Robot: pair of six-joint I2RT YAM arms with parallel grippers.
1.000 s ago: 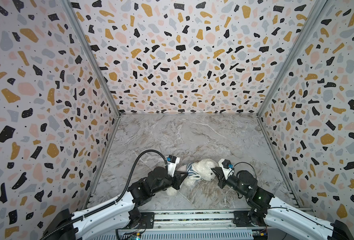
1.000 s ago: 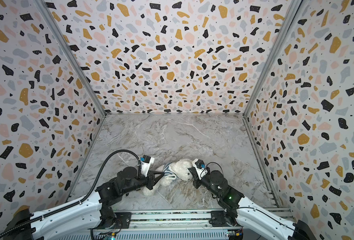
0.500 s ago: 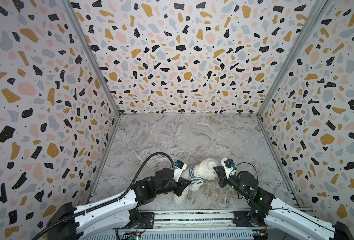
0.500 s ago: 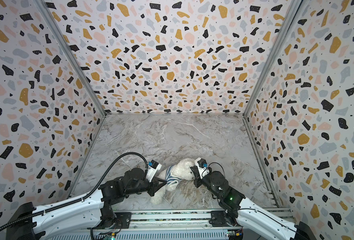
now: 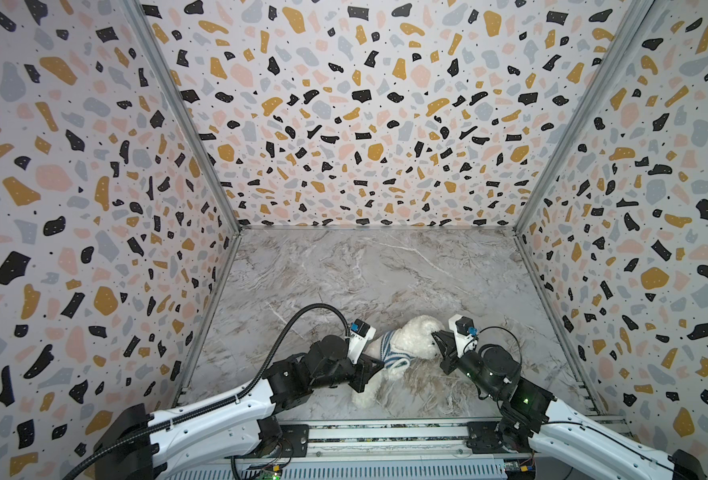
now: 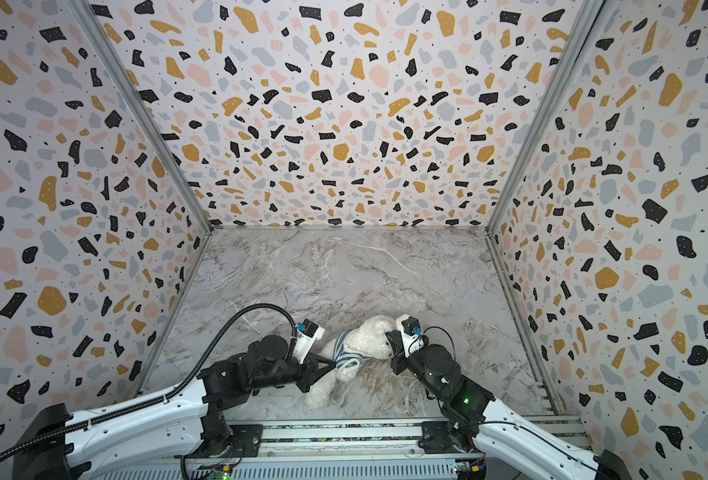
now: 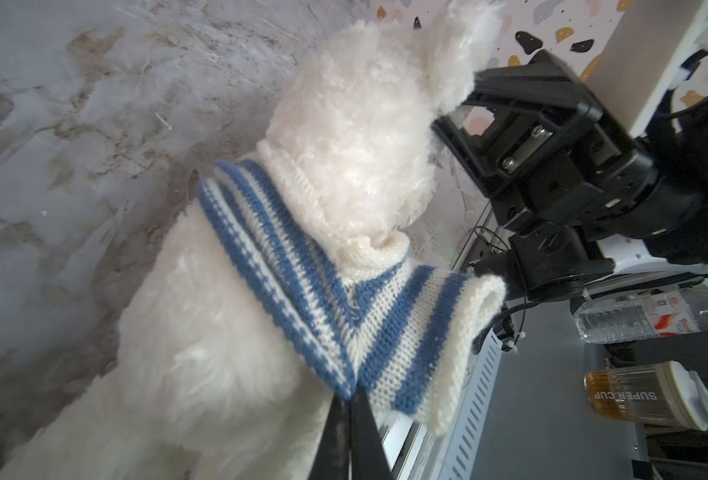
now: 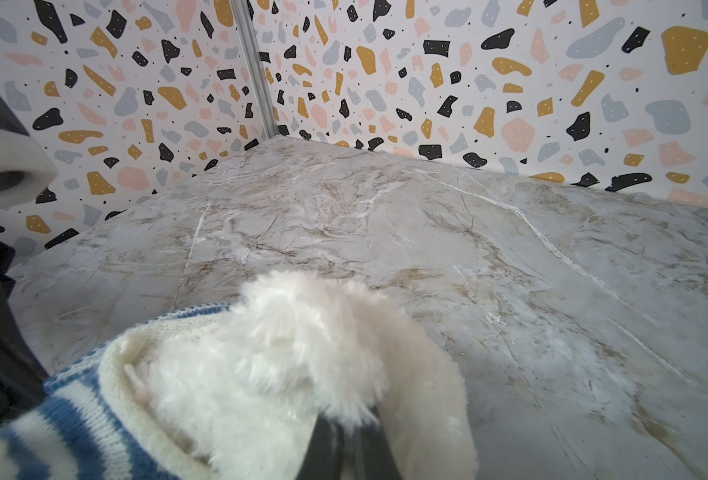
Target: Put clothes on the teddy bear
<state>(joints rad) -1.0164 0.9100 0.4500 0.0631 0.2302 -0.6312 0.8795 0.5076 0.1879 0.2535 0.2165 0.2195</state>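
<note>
The white fluffy teddy bear [image 5: 412, 338] [image 6: 368, 338] lies near the table's front edge between both arms, with its legs toward the front rail. A blue-and-white striped shirt [image 5: 389, 353] [image 6: 346, 355] is bunched round its neck, with one sleeve empty [image 7: 447, 332]. My left gripper [image 7: 352, 395] [image 5: 379, 365] is shut on the shirt's lower edge [image 7: 302, 270]. My right gripper [image 8: 348, 419] [image 5: 436, 334] is shut on the fur of the teddy bear's head [image 8: 281, 353], at its ear [image 7: 456, 62]. The bear's face is hidden.
Terrazzo-patterned walls [image 5: 364, 124] close in the marble floor [image 5: 385, 270] on three sides. A metal rail [image 5: 385, 430] runs along the front edge. A plastic bottle [image 7: 651, 311] and a lidded cup [image 7: 643, 395] lie beyond that rail.
My left gripper has moved right and toward the front, pulling the shirt along the bear. The bear's body has swung so its legs point at the front rail. The right gripper has barely moved.
</note>
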